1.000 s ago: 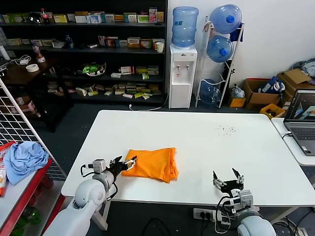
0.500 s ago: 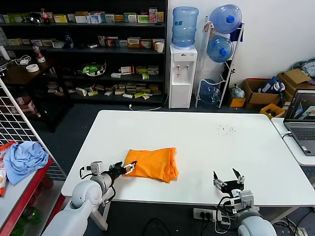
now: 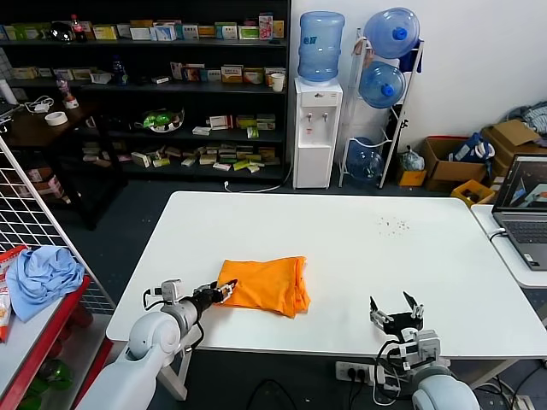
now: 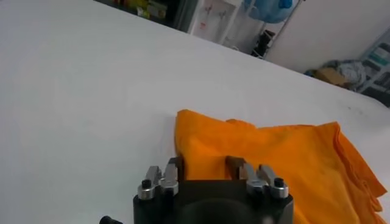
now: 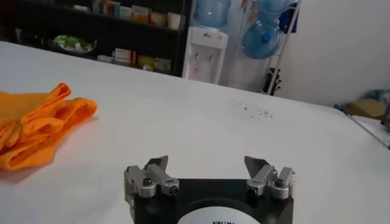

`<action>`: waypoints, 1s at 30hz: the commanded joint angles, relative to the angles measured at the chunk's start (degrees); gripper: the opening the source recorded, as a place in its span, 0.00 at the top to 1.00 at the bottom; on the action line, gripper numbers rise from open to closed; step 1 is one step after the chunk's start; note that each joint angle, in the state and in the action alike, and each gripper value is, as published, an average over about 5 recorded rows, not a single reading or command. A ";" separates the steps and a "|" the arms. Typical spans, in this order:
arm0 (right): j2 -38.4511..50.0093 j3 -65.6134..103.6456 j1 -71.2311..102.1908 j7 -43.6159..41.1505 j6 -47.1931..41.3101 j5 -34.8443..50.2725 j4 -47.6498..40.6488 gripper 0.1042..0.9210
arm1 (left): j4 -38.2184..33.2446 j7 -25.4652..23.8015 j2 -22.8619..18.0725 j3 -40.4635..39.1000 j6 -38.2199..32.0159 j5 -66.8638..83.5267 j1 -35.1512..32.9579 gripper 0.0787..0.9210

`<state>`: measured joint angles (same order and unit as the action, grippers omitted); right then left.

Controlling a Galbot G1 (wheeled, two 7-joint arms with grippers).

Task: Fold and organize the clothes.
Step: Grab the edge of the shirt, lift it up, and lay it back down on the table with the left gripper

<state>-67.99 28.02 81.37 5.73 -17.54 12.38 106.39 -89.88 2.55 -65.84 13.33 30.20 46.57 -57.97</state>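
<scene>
The clothes, one folded orange T-shirt, lie near the front left of the white table. My left gripper is at the shirt's left edge, low over the table. In the left wrist view its fingers stand one on each side of the shirt's near corner, half closed, with a gap and orange cloth showing between them. My right gripper rests open at the front right edge, well away from the shirt, and nothing is between its fingers.
A light blue cloth lies on a red rack beside a wire grid at the left. A laptop stands on a side table at the right. Shelves and a water dispenser stand behind the table.
My left gripper has stayed at the shirt's left edge and its fingers have narrowed around the cloth. The right arm has not moved.
</scene>
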 commanded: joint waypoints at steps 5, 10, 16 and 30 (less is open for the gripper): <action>-0.33 -0.08 -0.11 0.11 -0.08 -0.07 0.02 0.12 | -0.69 -0.93 0.18 0.07 0.24 0.15 -0.44 0.69; -0.21 -0.04 -0.09 0.13 -0.11 -0.06 0.21 0.12 | -1.96 -1.04 0.73 0.41 0.15 0.40 -0.91 0.86; -0.32 -0.21 -0.30 0.07 -0.05 0.06 0.17 0.12 | -2.22 -0.76 1.90 1.32 -0.41 -0.17 -1.50 0.91; -0.38 -1.92 -1.37 0.11 -0.36 0.09 0.30 0.12 | 0.53 -0.03 13.91 10.45 -4.04 -13.87 -1.39 0.91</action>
<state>-68.29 26.66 80.31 5.84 -17.87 12.45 106.65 -90.70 2.11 -59.99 18.23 27.83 41.44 -59.62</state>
